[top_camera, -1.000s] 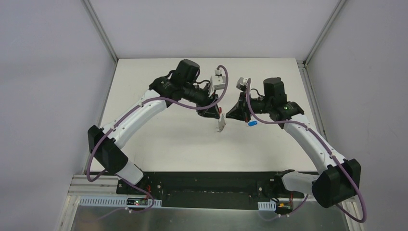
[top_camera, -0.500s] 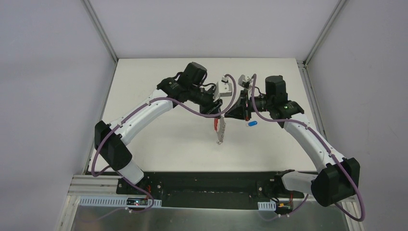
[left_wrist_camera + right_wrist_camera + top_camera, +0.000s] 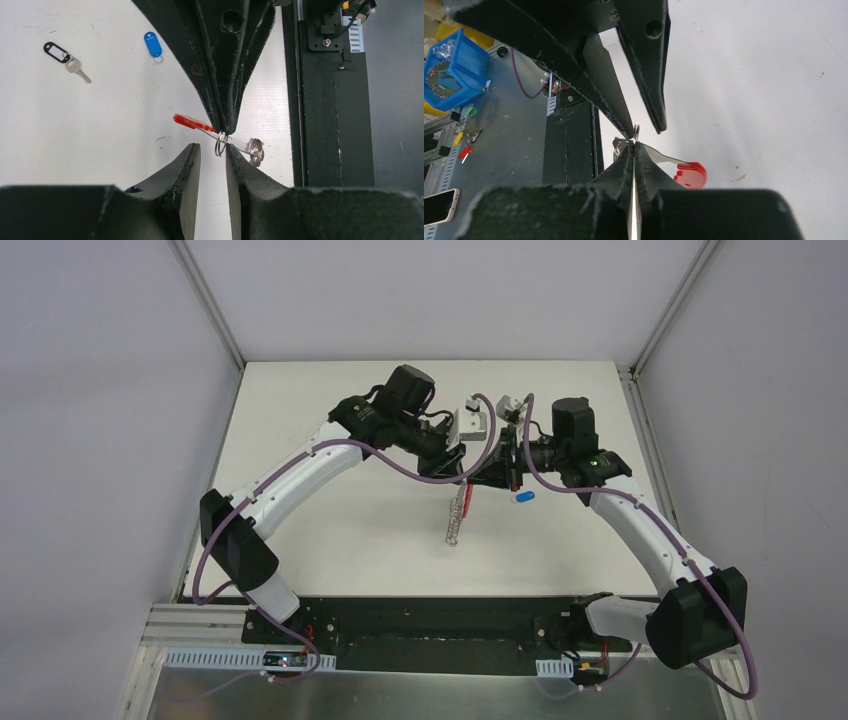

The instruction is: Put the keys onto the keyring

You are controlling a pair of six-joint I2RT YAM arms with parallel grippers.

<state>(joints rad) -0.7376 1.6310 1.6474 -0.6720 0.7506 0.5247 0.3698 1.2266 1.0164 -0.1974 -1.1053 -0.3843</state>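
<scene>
Keyring (image 3: 239,145): is hanging pinched between the two arms, its red band sticking out to one side and its rings dangling.
Right gripper (image 3: 634,150): jaws are pressing together on the keyring's metal.
Left gripper (image 3: 212,150): jaws are standing apart, tips just beside a ring, gripping nothing.
Keys: the blue-headed key (image 3: 153,45) and the silver key (image 3: 67,56) are lying separately on the tabletop (image 3: 100,130), well apart from the keyring.

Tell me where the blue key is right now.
In the top view, the blue key lies on the table right of centre, beside the right gripper and right of the hanging keyring.
</scene>
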